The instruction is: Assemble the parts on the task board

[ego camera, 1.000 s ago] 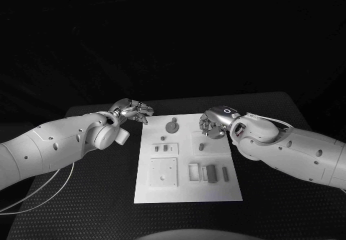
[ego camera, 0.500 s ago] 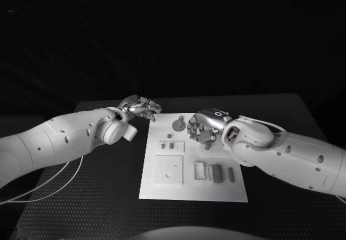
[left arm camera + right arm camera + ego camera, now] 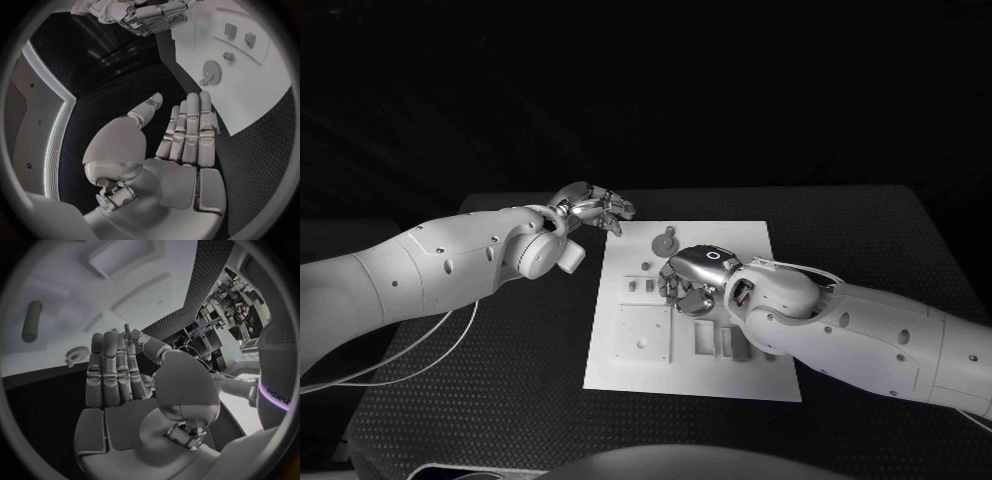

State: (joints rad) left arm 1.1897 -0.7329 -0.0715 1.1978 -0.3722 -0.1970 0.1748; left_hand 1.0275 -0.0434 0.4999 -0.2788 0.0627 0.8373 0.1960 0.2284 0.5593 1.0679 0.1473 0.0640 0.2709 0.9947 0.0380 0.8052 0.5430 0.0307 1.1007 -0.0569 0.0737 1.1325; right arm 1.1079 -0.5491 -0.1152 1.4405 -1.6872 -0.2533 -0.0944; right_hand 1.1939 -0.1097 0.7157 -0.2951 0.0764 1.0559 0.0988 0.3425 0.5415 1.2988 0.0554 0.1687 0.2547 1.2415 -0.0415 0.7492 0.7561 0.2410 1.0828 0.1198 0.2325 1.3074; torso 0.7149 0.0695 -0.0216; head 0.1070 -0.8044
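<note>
On the board (image 3: pixel 625 372) most parts (image 3: pixel 733 344) lay loose, so I'd barely started; left hand (image 3: pixel 593 210) was released, fingers empty, and right hand (image 3: pixel 689 282) held a small part.

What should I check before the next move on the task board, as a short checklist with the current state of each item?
1. Right robot hand free to pick: no, it holds a small part between thumb and fingertips in the right wrist view.
2. Right robot hand over the task board: ok, it hovers above the board's middle.
3. Left robot hand clear of the board: ok, it is open, off the board's far left corner.
4. Round grey part reachable: ok, it lies uncovered near the board's far edge.
5. Which part sits under the right robot hand: cannot tell, the hand hides it.
6. Parts seated in their slots: cannot tell.
</note>
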